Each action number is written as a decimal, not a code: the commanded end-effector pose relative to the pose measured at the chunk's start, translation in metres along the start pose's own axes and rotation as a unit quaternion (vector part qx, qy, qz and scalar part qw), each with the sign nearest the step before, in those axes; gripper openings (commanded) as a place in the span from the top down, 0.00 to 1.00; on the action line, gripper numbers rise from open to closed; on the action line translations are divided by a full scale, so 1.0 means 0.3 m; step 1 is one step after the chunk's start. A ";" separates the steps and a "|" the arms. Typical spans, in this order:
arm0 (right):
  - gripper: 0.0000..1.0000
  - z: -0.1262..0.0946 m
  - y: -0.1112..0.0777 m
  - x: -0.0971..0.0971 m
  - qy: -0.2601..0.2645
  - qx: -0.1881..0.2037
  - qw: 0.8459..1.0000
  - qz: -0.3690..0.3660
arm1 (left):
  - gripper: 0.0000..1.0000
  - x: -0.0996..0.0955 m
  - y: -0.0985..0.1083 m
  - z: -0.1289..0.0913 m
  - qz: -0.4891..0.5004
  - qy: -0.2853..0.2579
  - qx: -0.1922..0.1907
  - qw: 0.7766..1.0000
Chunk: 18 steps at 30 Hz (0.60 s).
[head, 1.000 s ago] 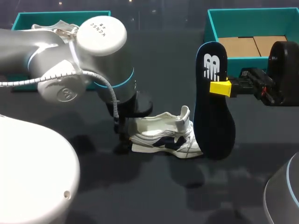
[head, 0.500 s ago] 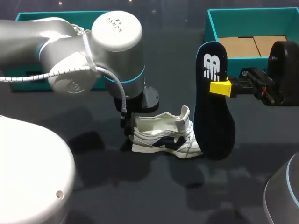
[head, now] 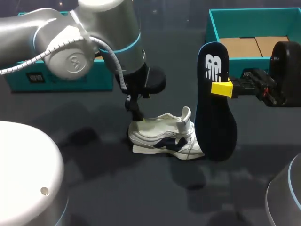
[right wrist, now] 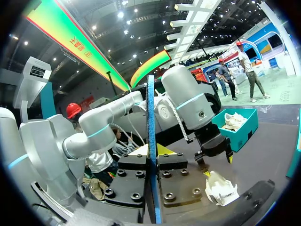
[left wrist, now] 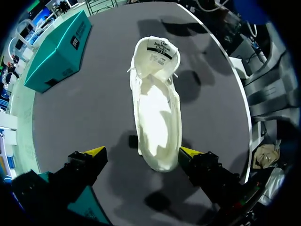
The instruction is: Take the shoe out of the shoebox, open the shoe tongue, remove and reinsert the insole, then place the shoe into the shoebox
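Left gripper (left wrist: 142, 151) hovering spread wide, fingers flanking heel of shoe (left wrist: 157, 108). Right gripper (head: 221, 88) clamping insole (head: 214, 122), holding it upright just beside shoe's toe. Shoe sitting on table (head: 94, 188); shoebox (head: 214, 21) lying behind, well apart.

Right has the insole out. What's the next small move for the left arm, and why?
Probably lower the left gripper and close on the heel of the shoe to steady it: its fingers stand open either side of the heel, while the right gripper holds the insole upright beside the shoe.
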State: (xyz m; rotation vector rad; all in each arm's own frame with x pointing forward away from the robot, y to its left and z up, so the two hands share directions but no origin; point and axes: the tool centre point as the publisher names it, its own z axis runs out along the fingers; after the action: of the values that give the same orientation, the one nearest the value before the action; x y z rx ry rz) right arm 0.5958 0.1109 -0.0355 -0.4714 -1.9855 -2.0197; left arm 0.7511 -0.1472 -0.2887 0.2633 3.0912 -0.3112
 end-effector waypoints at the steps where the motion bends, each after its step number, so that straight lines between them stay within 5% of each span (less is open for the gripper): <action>1: 1.00 -0.010 -0.013 0.031 -0.044 -0.003 0.999 0.000 | 0.00 -0.046 -0.002 0.029 0.001 0.022 0.003 1.000; 8: 1.00 -0.010 -0.013 0.031 -0.044 -0.003 0.999 0.000 | 0.00 -0.045 -0.007 0.039 -0.003 0.033 0.007 0.999; 18: 1.00 -0.010 -0.013 0.031 -0.044 -0.003 0.999 0.000 | 0.00 -0.060 -0.103 0.099 -0.009 0.034 -0.004 0.999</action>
State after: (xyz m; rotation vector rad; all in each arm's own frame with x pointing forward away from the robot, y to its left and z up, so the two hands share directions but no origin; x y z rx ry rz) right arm 0.5956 0.1110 -0.0358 -0.4713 -1.9846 -2.0210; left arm 0.7610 -0.1711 -0.3044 0.2550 3.1593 -0.3361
